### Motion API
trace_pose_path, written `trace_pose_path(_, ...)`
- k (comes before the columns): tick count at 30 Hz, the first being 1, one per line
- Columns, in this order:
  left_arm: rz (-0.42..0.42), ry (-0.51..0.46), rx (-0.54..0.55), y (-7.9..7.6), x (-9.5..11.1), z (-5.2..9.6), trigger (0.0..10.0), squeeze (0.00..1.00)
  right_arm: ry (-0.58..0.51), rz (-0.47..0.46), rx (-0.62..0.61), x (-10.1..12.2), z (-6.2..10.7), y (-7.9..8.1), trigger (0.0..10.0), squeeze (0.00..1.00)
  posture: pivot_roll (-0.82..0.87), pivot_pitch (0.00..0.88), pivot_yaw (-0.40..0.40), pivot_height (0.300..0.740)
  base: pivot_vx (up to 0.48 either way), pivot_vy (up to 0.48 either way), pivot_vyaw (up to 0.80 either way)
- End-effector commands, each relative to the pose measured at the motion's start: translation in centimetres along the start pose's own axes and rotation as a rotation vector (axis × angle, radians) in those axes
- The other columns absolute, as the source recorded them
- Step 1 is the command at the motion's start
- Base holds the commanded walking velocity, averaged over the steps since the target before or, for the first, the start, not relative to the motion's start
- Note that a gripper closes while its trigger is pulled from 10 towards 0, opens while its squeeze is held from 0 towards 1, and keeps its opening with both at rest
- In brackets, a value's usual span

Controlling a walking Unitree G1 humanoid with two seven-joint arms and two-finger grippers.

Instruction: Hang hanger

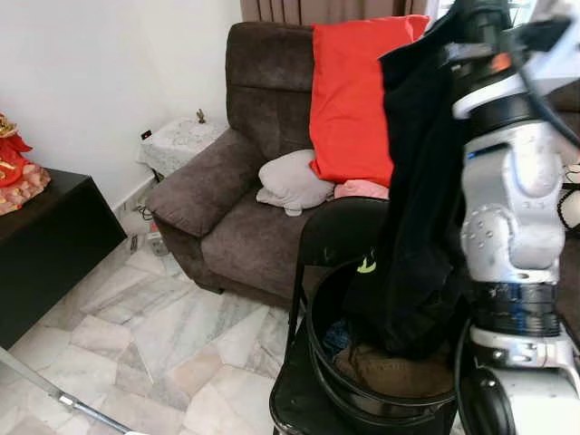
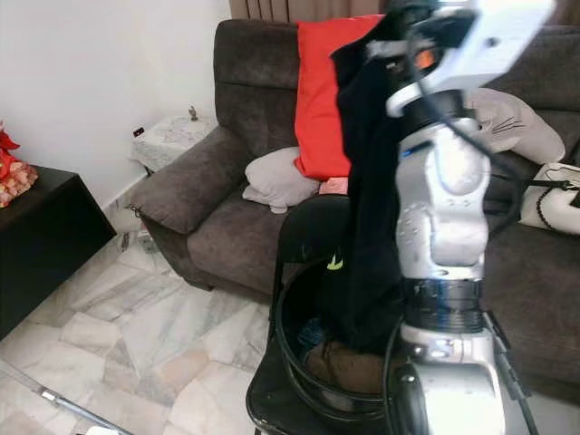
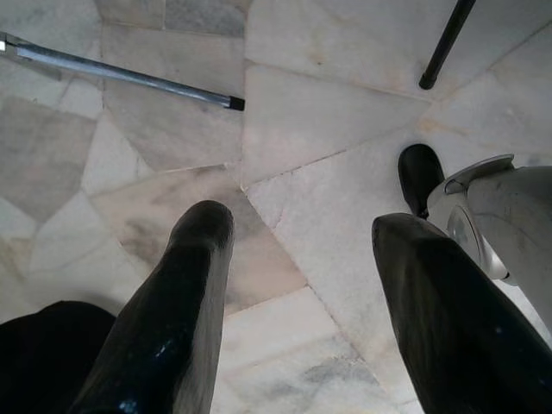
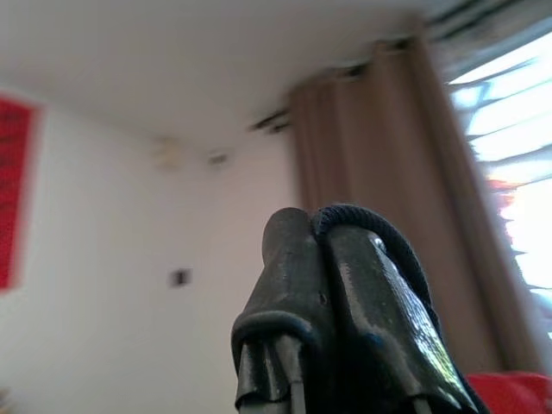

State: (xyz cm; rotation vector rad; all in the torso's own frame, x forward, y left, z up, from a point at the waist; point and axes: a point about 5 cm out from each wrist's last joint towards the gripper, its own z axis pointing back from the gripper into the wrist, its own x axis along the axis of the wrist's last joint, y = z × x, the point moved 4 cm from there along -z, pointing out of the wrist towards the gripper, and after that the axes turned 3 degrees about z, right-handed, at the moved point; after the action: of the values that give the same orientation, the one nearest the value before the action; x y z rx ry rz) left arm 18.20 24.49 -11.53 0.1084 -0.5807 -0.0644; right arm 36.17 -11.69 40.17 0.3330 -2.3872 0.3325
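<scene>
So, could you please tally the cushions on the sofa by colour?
Red cushion: 1
Grey cushions: 2, the left one and the right one
Pink cushion, partly hidden: 1
Total: 4

Basket [image 1: 381, 399] sits on the chair [image 1: 340, 236], right in front of the sofa [image 1: 245, 181]. Cushion [image 1: 358, 100] leans against the sofa back, a pillow [image 1: 292, 181] on the seat beside it. Side table [image 1: 181, 143] stands left of the sofa.

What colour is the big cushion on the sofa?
Bright red; the cushion on the sofa shows best in the left eye view.
</scene>
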Motion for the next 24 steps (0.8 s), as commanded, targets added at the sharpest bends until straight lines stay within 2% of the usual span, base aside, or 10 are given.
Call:
trace_pose_path(1,0.0,0.021,0.018,0.5,-0.7,0.2,10.0,0.0,-0.009,-0.003,0.137,0.4,0.1,2.8,0.0,0.0,-0.02,0.031,0.131,0.74,0.0,0.0,0.0)
trace_pose_path(6,0.001,0.023,0.018,0.5,-0.7,0.2,10.0,0.0,0.026,-0.021,0.297,-0.4,1.7,5.7,0.0,0.0,-0.02,0.034,0.131,0.74,0.0,0.0,0.0)
trace_pose_path(10,-0.002,0.026,0.019,0.5,-0.8,0.2,10.0,0.0,0.048,-0.079,0.462,-0.9,3.7,9.1,0.0,0.0,-0.02,0.038,0.131,0.74,0.0,0.0,0.0)
trace_pose_path(12,-0.001,0.028,0.02,0.5,-0.8,0.2,10.0,0.0,0.048,-0.143,0.567,-0.9,5.0,11.5,0.0,0.0,-0.02,0.039,0.131,0.74,0.0,0.0,0.0)
trace_pose_path(17,-0.001,0.029,0.022,0.5,-0.9,0.2,10.0,0.0,0.043,-0.244,0.727,-0.6,7.2,14.7,0.0,0.0,-0.02,0.038,0.132,0.74,0.0,0.0,0.0)
trace_pose_path(18,-0.002,0.03,0.022,0.5,-0.9,0.2,10.0,0.0,0.044,-0.284,0.781,-0.4,8.0,15.8,0.0,0.0,-0.01,0.039,0.132,0.74,0.0,0.0,0.0)
trace_pose_path(19,-0.002,0.03,0.022,0.5,-0.9,0.2,10.0,0.0,0.044,-0.284,0.781,-0.4,8.0,15.8,0.0,0.0,-0.01,0.039,0.132,0.74,0.0,0.0,0.0)
trace_pose_path(21,-0.003,0.031,0.022,0.5,-0.9,0.2,10.0,0.0,0.048,-0.33,0.862,-0.2,9.2,17.3,0.0,0.0,-0.01,0.039,0.131,0.74,0.0,0.0,0.0)
trace_pose_path(24,-0.001,0.031,0.023,0.5,-0.9,0.2,10.0,0.0,0.07,-0.343,0.966,-0.4,10.9,18.7,0.0,0.0,-0.01,0.039,0.131,0.74,0.0,0.0,0.0)
